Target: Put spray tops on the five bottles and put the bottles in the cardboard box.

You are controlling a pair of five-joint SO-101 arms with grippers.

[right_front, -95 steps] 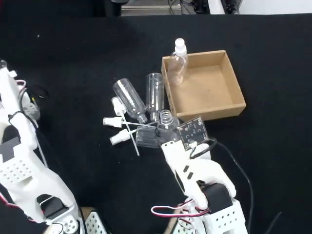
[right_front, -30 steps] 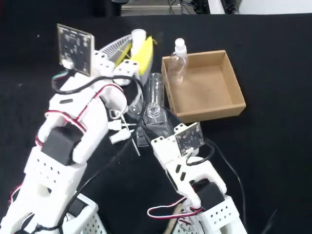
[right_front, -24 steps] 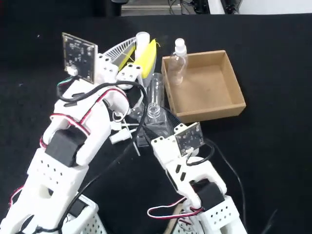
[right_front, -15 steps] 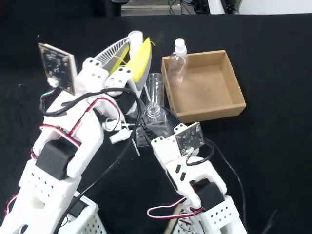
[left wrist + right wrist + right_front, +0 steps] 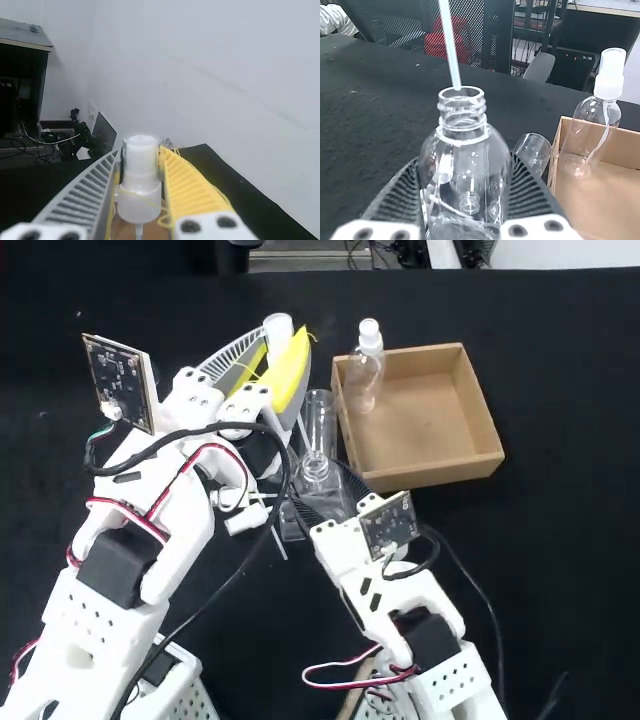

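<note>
The left arm rises over the middle of the tabletop [image 5: 560,340], wrist roughly level. Its left fingers [image 5: 187,190] are clamped on a spray top [image 5: 141,170], held high, with the dip tube reaching down to the mouth of a clear bottle [image 5: 462,165]. The right arm leans in from the near edge, and the right fingers [image 5: 525,190] are closed around that upright bottle's body, just left of the cardboard box [image 5: 480,430]. A capped bottle [image 5: 367,370] stands in the box's far-left corner. Another bottle [image 5: 318,420] lies beside the box.
</note>
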